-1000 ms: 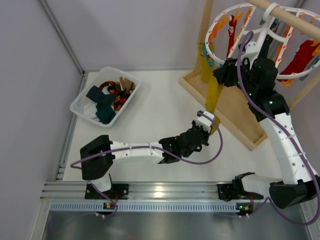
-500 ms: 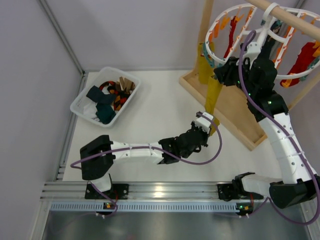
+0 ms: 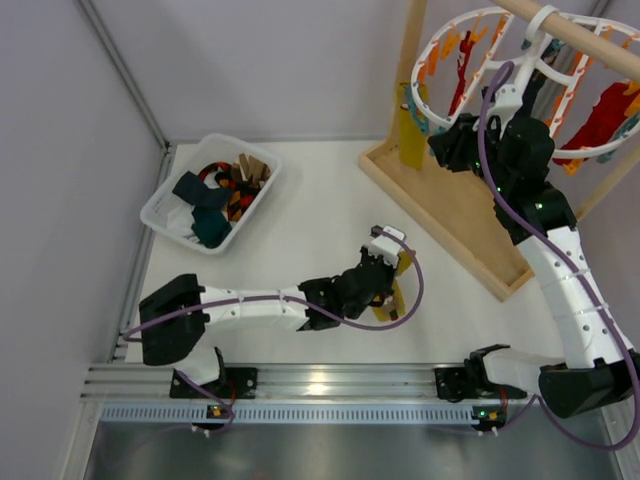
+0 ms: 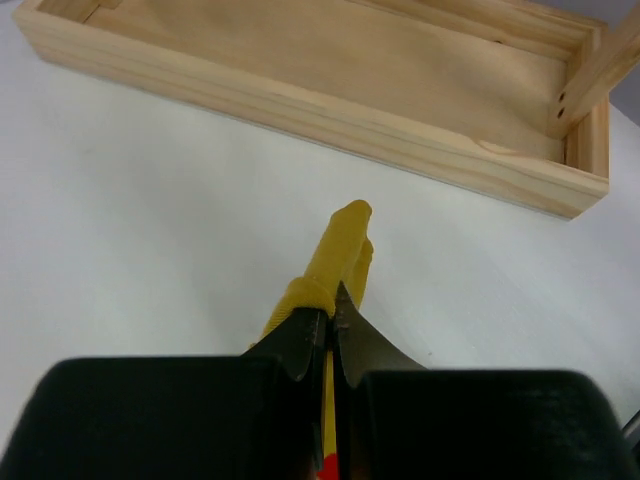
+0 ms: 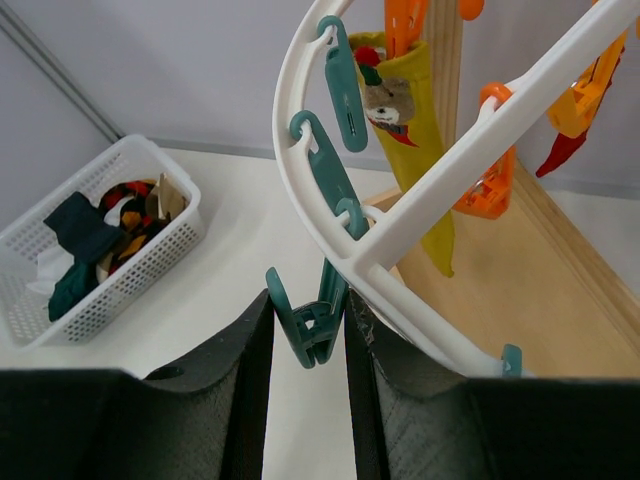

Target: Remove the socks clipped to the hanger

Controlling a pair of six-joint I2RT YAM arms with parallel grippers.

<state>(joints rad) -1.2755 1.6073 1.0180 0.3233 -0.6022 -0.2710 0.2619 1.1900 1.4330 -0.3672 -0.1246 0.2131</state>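
The yellow sock (image 4: 345, 235) has come free of the hanger (image 5: 440, 190), clenched in the left gripper (image 4: 332, 315) at lower centre of the top view, while the right gripper (image 5: 306, 305) pinches a teal clip (image 5: 312, 324); more remain.

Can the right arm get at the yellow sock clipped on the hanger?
Probably yes: the sock hangs just past the right gripper, the hanger's white rim between, though it must first release the teal clip.

White table (image 3: 300, 220), pretty plain. Back left there's a white plastic basket (image 3: 255, 210) sitting on it, stuffed with dark and colourful fabric bits. Back right is the stand's shallow wooden tray base (image 3: 465, 215), set at an angle. A mustard yellow sock (image 4: 340, 250) is held in the left gripper just in front of that tray.
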